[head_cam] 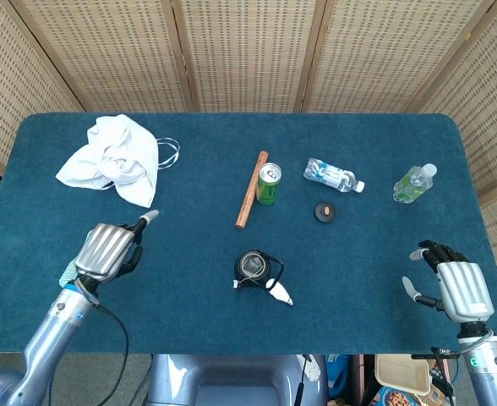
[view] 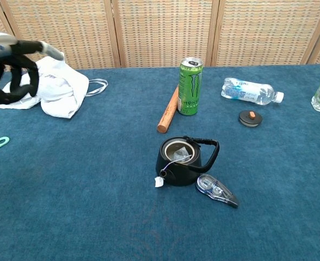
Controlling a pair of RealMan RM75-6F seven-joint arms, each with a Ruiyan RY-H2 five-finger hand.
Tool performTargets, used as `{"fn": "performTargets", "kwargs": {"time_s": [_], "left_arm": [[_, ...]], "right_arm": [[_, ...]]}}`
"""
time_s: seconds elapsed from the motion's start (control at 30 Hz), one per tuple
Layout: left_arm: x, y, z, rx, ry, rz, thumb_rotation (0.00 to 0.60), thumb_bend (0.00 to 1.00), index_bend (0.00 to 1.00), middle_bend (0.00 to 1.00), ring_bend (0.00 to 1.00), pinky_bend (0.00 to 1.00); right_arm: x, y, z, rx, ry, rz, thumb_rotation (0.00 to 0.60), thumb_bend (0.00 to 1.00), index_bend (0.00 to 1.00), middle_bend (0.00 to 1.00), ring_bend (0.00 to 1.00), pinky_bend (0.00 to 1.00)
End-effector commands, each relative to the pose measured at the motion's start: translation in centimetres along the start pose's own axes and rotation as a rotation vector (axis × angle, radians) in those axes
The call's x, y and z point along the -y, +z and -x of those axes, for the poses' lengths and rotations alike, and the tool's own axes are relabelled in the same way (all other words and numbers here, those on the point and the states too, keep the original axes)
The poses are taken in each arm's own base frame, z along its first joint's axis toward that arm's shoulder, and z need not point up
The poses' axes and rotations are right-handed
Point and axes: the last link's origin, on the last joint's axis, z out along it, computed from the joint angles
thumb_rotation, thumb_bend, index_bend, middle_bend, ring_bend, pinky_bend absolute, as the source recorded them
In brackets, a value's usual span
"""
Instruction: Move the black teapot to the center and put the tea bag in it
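Note:
The black teapot [head_cam: 253,268] [view: 182,157] stands lidless near the table's middle front. The tea bag [view: 178,155] lies inside it, its string running over the rim to a white tag [view: 159,181] on the cloth. My left hand [head_cam: 109,249] [view: 12,69] hovers far to the left of the pot, holding nothing, with its dark fingers curled in and one finger pointing out. At the front right edge my right hand [head_cam: 450,286] rests empty with its thumb apart from the fingers; the chest view does not show it.
Behind the pot stand a green can [view: 189,87] and a wooden stick [view: 168,110]. A small black lid [view: 251,118], a lying water bottle [view: 250,91] and a green bottle [head_cam: 413,183] are at the right. A tape dispenser [view: 217,190] lies by the pot. White cloth [view: 56,89] and green brush [head_cam: 79,258] lie left.

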Motion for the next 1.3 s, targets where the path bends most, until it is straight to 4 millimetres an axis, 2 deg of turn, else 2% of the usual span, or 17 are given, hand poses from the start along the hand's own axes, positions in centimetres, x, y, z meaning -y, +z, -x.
{"fn": "performTargets", "kwargs": {"time_s": [0.03,0.2,0.3,0.4,0.47,0.57,0.87,1.07,1.3], "left_arm": [[3.6,-3.2,0.3,-0.075,-0.02,-0.067,0.6,0.57,0.09,0.41,0.45,0.61],[5.8,-5.2,0.5,-0.128,-0.028,-0.132,0.6,0.57,0.09,0.36,0.4,0.51],[7.1,-6.4,0.7,-0.166,-0.044,-0.172,0.6,0.57,0.08,0.27,0.31,0.45],[8.2,-7.9,1.0,-0.218,-0.06,-0.202,0.6,0.57,0.07,0.17,0.18,0.31],[8.9,-9.0,1.4,-0.248,-0.064,-0.218,0.6,0.57,0.05,0.08,0.08,0.17],[9.6,-10.5,2.2,-0.279,-0.078,-0.233,0.6,0.57,0.03,0.0,0.0,0.04],[10.7,-14.1,4.3,-0.265,-0.102,-0.263,0.6,0.57,0.03,0.0,0.0,0.0],[10.8,-14.7,4.9,-0.232,-0.066,-0.247,0.6,0.57,0.03,0.0,0.0,0.0],[10.6,-14.4,5.3,-0.195,-0.059,-0.231,0.6,0.57,0.03,0.0,0.0,0.0]], "right_arm": [[-0.1,0.0,-0.1,-0.001,0.001,0.009,0.369,0.53,0.39,0.31,0.29,0.42],[-0.2,-0.2,-0.2,-0.006,0.002,0.021,0.441,0.53,0.38,0.3,0.27,0.42],[-0.4,-0.3,-0.3,-0.009,0.005,0.031,0.486,0.53,0.38,0.29,0.27,0.42],[-0.5,-0.5,-0.2,-0.009,0.011,0.045,0.492,0.53,0.38,0.29,0.26,0.41],[-0.6,-0.6,-0.1,-0.009,0.014,0.053,0.491,0.53,0.37,0.28,0.25,0.4],[-0.6,-0.7,0.0,-0.012,0.02,0.058,0.507,0.53,0.36,0.27,0.23,0.36],[0.2,-1.5,0.3,-0.039,0.034,0.025,0.535,0.53,0.36,0.27,0.23,0.35],[0.5,-1.5,0.7,-0.036,0.039,0.018,0.567,0.53,0.36,0.27,0.23,0.35],[0.6,-1.7,0.8,-0.037,0.04,0.017,0.567,0.53,0.36,0.27,0.23,0.35]]}}
